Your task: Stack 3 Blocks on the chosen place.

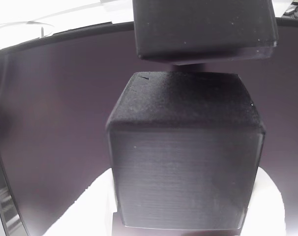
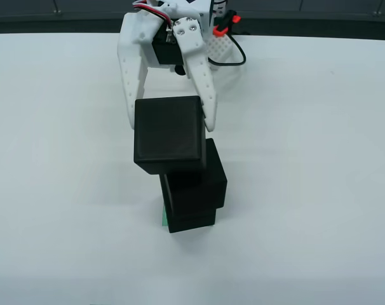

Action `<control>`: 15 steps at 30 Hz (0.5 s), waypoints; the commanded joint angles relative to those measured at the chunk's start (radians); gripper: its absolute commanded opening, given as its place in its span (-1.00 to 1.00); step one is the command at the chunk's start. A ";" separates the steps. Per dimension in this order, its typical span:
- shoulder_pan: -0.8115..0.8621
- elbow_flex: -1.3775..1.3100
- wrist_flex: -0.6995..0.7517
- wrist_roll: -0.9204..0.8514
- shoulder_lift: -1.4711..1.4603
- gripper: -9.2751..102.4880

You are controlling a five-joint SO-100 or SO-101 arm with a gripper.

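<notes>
White gripper (image 2: 170, 124) above the white counter (image 2: 307, 190), fingers (image 2: 204, 82) closed on the top black block (image 2: 168, 135), block held over a two-block stack (image 2: 191, 190), contact apparently absent, green striped patch (image 2: 164, 217) under the stack.

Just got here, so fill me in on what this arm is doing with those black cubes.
The white two-finger gripper holds one matte black textured cube between its fingers, above a stack of two more black cubes. The held cube sits offset from the stack in the overhead view, not squarely over it. A sliver of the green striped patch shows at the stack's base on the white table.
</notes>
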 commanded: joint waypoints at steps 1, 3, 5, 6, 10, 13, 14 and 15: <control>-0.002 0.020 -0.074 -0.008 0.034 -0.41; -0.002 0.038 -0.104 -0.008 0.034 -0.41; -0.003 0.046 -0.126 -0.008 0.029 -0.41; -0.005 0.051 -0.138 -0.008 0.028 -0.41; -0.011 0.060 -0.166 -0.005 0.028 -0.41; -0.018 0.089 -0.213 -0.006 0.032 -0.41; -0.020 0.103 -0.233 -0.006 0.035 -0.41; -0.021 0.114 -0.249 -0.006 0.037 -0.41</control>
